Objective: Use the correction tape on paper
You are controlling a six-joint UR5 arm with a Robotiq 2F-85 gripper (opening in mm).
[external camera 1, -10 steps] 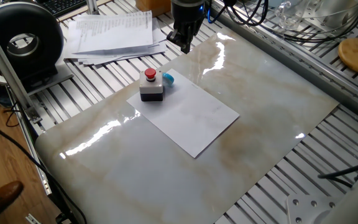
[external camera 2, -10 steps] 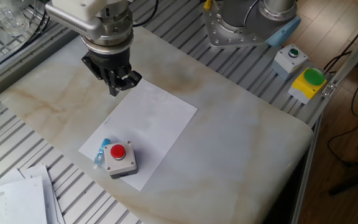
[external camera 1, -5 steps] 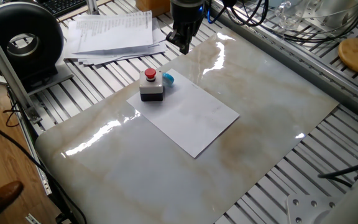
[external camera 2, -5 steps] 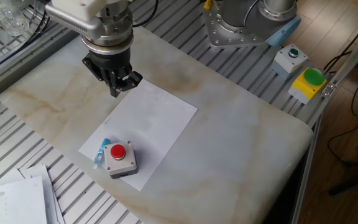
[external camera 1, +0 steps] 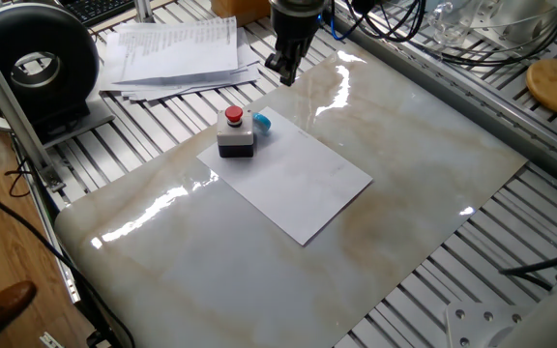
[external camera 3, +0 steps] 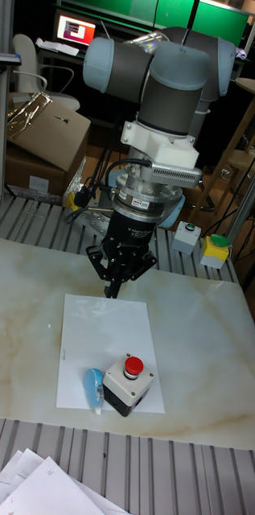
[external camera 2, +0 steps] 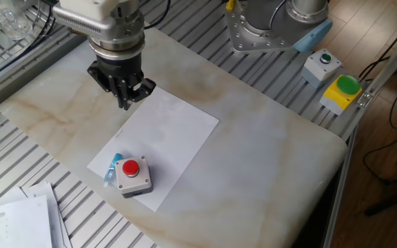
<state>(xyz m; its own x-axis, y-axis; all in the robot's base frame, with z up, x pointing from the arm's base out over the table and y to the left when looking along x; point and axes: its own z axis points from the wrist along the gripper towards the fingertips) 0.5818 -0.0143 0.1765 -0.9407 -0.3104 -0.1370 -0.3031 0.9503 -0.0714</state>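
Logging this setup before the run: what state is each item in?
end effector: shut, empty, hovering above the paper's far edge
correction tape: lying on the paper, beside the button box
paper: flat on the table
button box: upright on the paper's corner

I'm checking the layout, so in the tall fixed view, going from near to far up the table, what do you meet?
Stack of printed pages → grey box with the red button → bare stretch of the paper → end effector → small button boxes off the far edge.
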